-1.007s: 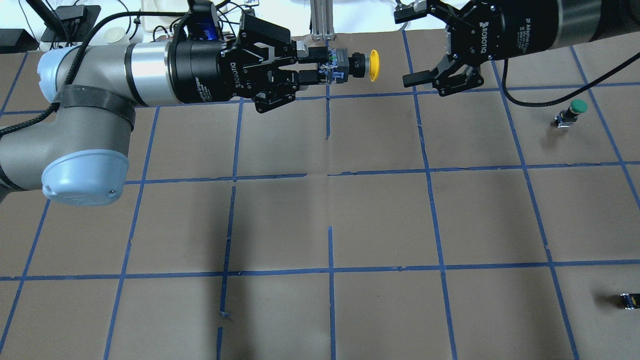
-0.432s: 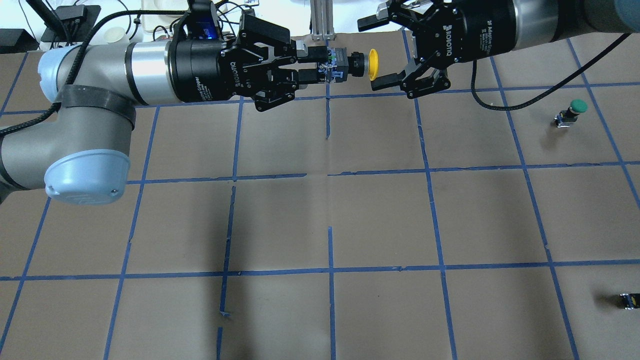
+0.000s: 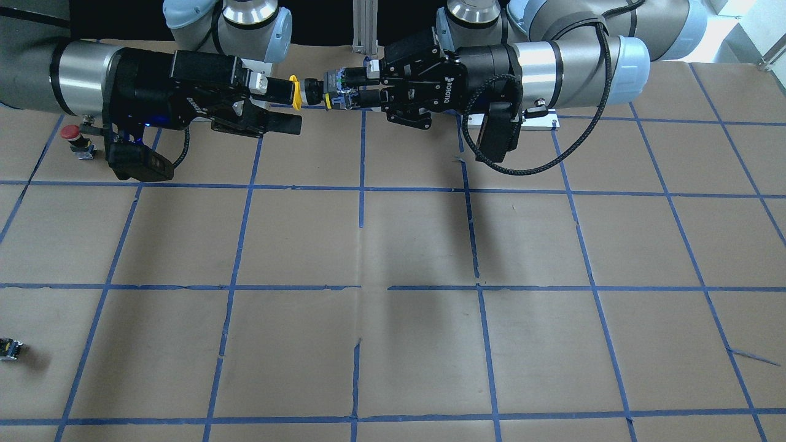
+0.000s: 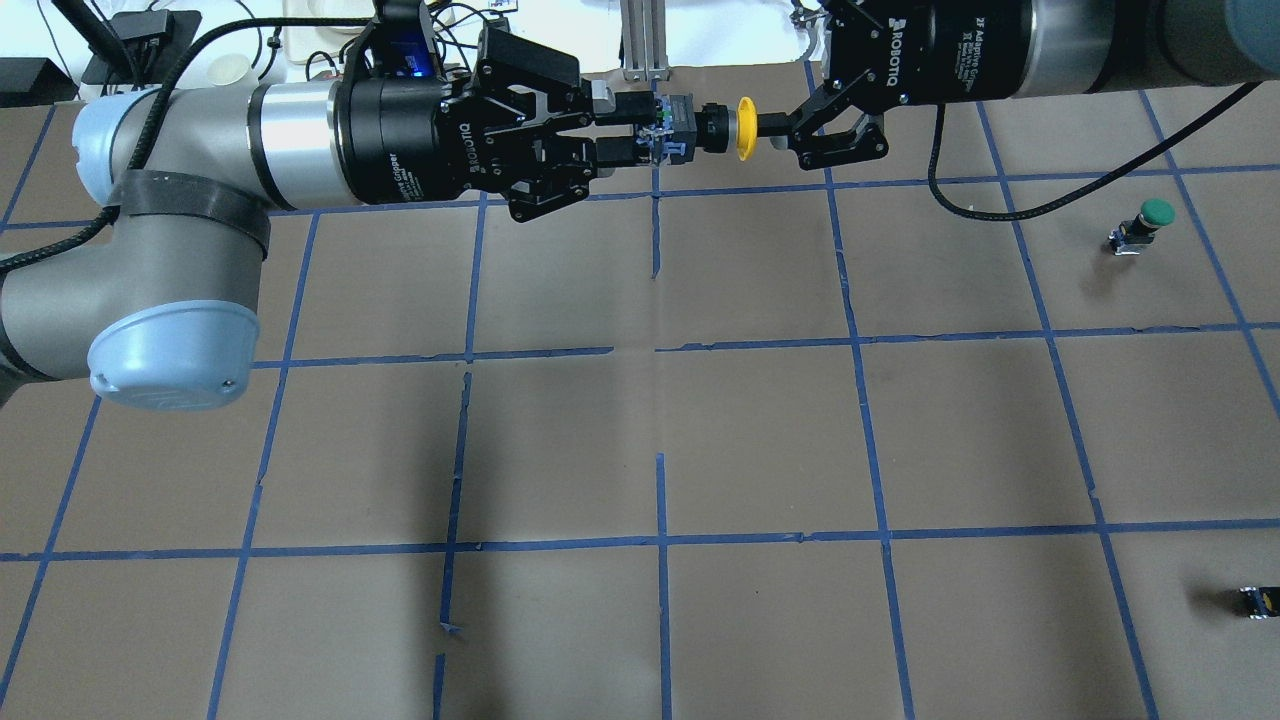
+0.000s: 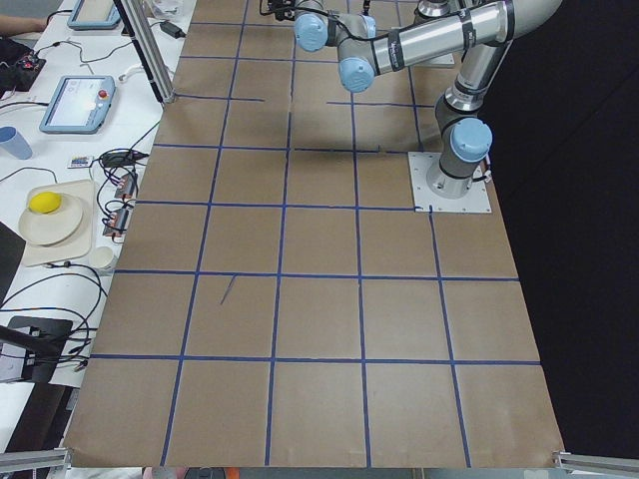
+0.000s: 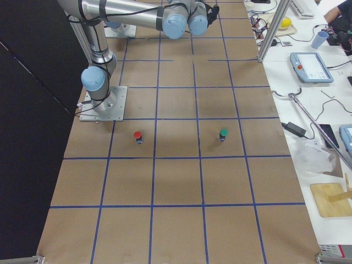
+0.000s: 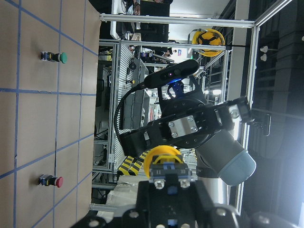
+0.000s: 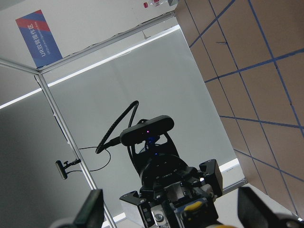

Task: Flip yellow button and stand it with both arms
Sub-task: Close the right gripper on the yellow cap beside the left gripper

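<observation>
My left gripper (image 4: 640, 140) is shut on the black and grey body of the yellow button (image 4: 745, 128) and holds it level above the far middle of the table, cap toward the right arm. In the front view the left gripper (image 3: 356, 92) and the cap (image 3: 295, 92) show too. My right gripper (image 4: 765, 127) is open right at the cap, one finger (image 3: 279, 89) beside it, the other (image 3: 285, 126) apart below. In the right wrist view the fingers (image 8: 93, 209) stand wide on either side of the cap (image 8: 199, 206).
A green-capped button (image 4: 1150, 222) stands on the right of the table. A red-capped button (image 3: 73, 134) stands near the right arm. Its dark body with a yellow spot (image 4: 1258, 600) shows at the near right edge of the top view. Blue tape lines grid the brown table (image 4: 760, 440).
My right gripper has moved left up to the yellow cap and turned about its wrist, staying open. My left gripper has held still with the button.
</observation>
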`<state>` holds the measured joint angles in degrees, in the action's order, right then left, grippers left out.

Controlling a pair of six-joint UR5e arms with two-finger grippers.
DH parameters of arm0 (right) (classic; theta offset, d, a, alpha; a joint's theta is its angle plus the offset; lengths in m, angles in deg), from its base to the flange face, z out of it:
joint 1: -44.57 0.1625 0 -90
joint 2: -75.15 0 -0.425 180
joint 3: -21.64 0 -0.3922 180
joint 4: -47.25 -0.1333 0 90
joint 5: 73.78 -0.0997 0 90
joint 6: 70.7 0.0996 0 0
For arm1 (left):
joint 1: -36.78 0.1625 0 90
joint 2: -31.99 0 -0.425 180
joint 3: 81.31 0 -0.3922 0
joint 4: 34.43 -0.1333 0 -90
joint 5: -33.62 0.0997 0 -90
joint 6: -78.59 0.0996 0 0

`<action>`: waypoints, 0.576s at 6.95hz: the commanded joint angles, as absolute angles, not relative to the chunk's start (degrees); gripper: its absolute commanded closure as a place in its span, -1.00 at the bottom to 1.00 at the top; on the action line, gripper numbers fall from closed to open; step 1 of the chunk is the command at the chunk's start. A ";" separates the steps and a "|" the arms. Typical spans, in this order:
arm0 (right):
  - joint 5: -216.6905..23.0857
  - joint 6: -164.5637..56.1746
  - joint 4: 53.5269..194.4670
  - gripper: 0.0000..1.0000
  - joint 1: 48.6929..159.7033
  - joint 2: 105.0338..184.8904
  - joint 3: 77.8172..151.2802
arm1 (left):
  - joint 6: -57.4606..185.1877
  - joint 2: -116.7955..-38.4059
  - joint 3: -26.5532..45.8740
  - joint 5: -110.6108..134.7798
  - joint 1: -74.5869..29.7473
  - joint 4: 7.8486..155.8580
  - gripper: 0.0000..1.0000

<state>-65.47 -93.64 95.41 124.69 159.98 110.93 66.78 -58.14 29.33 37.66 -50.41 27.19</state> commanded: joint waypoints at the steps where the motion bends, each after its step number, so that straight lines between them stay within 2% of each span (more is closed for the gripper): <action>1: -64.56 -93.63 93.40 -0.98 124.28 160.23 112.86 | 66.73 -58.09 29.35 37.66 -50.41 27.19 1.00; 4: -62.71 -93.55 91.99 -0.97 124.37 161.80 113.84 | 66.82 -58.27 29.35 37.49 -50.41 27.10 1.00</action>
